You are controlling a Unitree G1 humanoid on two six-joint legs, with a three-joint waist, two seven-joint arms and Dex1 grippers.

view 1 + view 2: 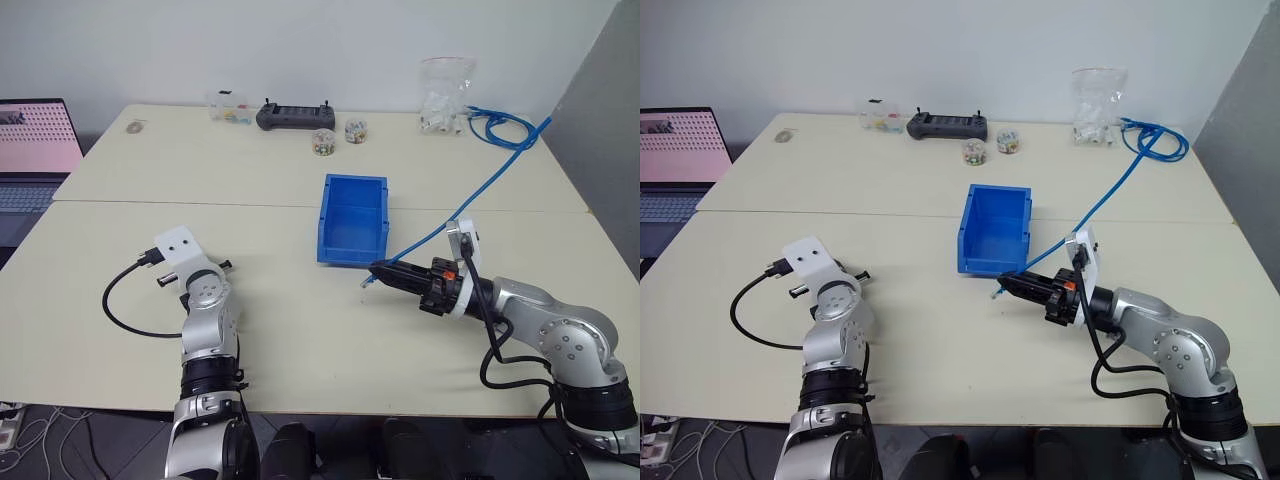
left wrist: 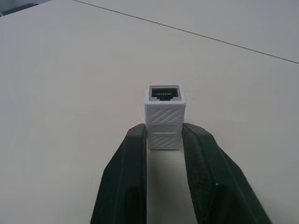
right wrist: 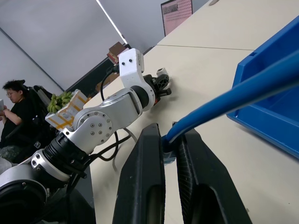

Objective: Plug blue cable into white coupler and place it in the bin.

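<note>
The white coupler (image 2: 163, 109) stands on the table with its dark socket facing up. My left gripper (image 2: 163, 134) is shut on its lower half, one black finger pressed against each side. The blue cable (image 1: 470, 205) runs from the table's far right edge down to my right gripper (image 1: 378, 270), which is shut on it just behind its small clear plug (image 1: 366, 283). That gripper hovers just in front of the lowered front lip of the blue bin (image 1: 327, 215), which stands at mid-table with nothing inside.
Along the back edge are a black controller (image 1: 293, 116), two small jars (image 1: 323, 142), a clear box (image 1: 230, 105), a plastic bag (image 1: 445, 95) and a coil of blue cable (image 1: 505, 128). A laptop (image 1: 35, 150) sits far left. A seated person (image 3: 16, 100) is beyond the table.
</note>
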